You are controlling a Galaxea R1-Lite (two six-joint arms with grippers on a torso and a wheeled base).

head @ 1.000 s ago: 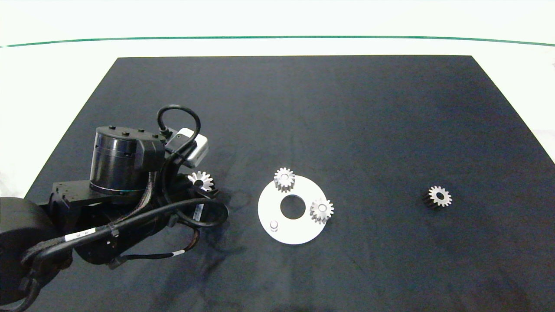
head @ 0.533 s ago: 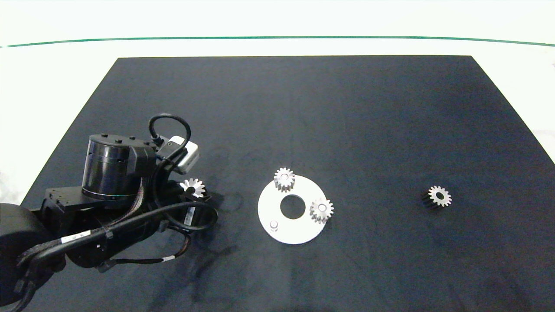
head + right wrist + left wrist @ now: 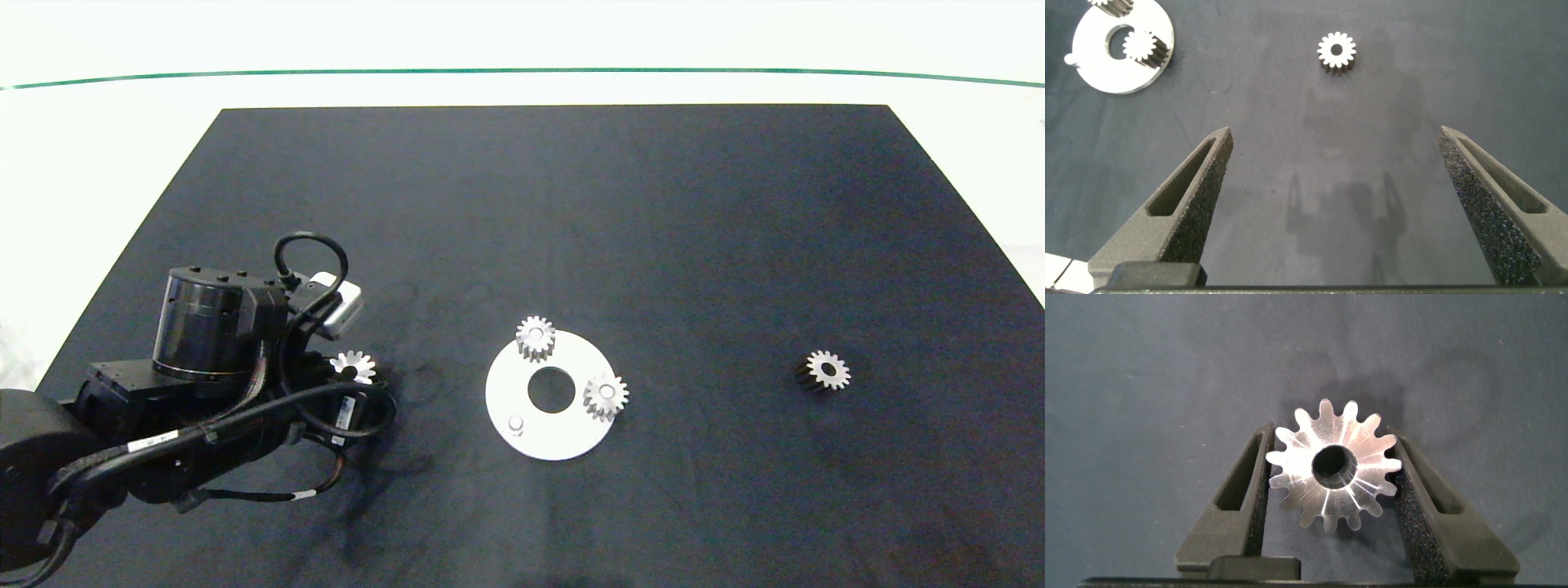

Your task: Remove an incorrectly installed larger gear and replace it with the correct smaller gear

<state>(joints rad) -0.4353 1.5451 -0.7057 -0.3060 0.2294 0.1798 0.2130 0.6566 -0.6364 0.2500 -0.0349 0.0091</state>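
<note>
Your left gripper (image 3: pixel 1333 472) clasped the larger gear (image 3: pixel 1333 465) flat-faced above the mat (image 3: pixel 571 204), well left of the plate (image 3: pixel 563 441). Your right gripper (image 3: pixel 1343 204), fingers spread, was nearer the smaller gear (image 3: pixel 1337 51).

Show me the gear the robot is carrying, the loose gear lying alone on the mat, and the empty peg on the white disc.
larger gear (image 3: pixel 1333 467): left wrist view, its flat face beside the centre hole.
smaller gear (image 3: pixel 828 370): head view, its top face.
empty peg (image 3: pixel 516 424): head view, its rounded top.
</note>
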